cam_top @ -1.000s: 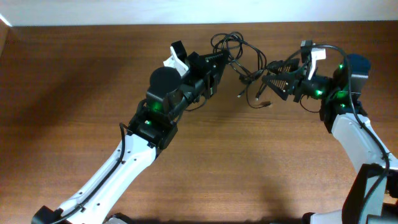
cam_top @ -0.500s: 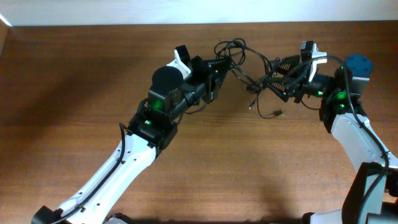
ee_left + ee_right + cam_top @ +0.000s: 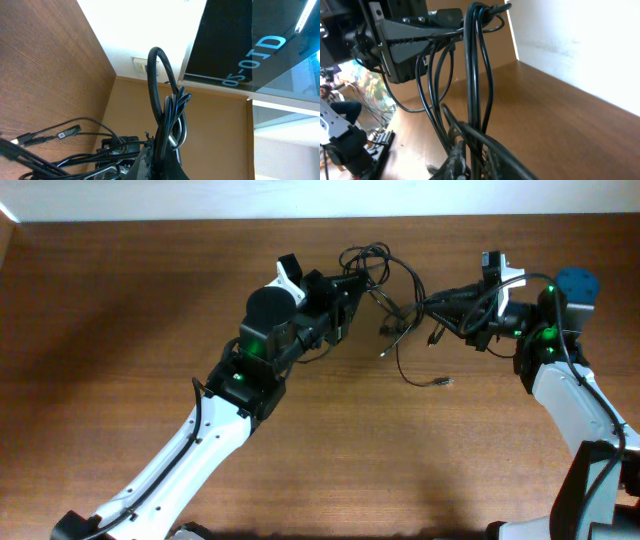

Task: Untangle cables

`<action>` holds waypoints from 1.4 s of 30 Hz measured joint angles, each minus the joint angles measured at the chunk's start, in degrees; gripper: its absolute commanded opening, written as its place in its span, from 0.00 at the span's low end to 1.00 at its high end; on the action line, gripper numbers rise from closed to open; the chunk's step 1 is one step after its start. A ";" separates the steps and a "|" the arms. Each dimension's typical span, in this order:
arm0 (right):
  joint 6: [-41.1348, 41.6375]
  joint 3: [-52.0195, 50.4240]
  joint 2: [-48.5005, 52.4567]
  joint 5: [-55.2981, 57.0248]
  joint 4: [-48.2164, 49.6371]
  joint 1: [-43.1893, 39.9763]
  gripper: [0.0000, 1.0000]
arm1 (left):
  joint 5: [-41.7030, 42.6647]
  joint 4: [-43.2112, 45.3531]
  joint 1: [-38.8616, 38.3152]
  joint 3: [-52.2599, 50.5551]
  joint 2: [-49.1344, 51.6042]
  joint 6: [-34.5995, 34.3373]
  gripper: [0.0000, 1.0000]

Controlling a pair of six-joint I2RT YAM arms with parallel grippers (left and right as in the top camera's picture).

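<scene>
At left, bare table (image 3: 100, 330) wood gives free room out to the near edge. Left gripper (image 3: 352, 283): pressed together, pinching the cables (image 3: 392, 308), which bunch close to the far edge. One loose plug (image 3: 443, 383) hangs over open wood. Right gripper (image 3: 442, 302): clamped on the same bundle. Left wrist view: dark panel (image 3: 235, 45) lettering, rotated, reads roughly "05-01D".

The cables (image 3: 385, 292) bunch toward twelve o'clock above the table (image 3: 120, 330), with the left gripper (image 3: 352, 288) at their nine o'clock, the right gripper (image 3: 447, 302) at three, and one plug end (image 3: 441, 383) hanging toward five.
</scene>
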 measured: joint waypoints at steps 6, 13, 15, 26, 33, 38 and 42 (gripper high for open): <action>-0.13 -0.02 0.00 -1.22 0.00 -0.02 0.04 | -0.46 0.00 0.04 0.00 0.00 0.00 0.00; 4.24 -0.04 0.00 -2.27 -0.04 0.00 0.04 | -7.58 -12.15 0.04 0.31 0.00 0.46 0.00; 7.41 -0.09 0.00 -2.43 0.00 0.00 0.04 | -13.64 -20.15 0.04 0.26 0.00 1.42 0.00; 21.70 -0.50 0.35 -2.86 26.69 0.00 0.04 | -25.40 -31.82 0.00 0.26 0.00 9.86 0.00; 33.14 -0.52 0.24 -3.10 40.68 0.00 0.17 | -26.38 -32.57 0.00 0.26 0.00 11.04 0.00; 31.69 -0.50 0.37 -3.10 25.68 0.00 0.41 | -20.39 -21.92 0.00 -0.04 0.04 11.28 0.00; 22.82 -0.31 0.37 -3.04 10.38 0.00 0.44 | -13.40 -11.87 0.00 -0.09 0.04 11.19 0.00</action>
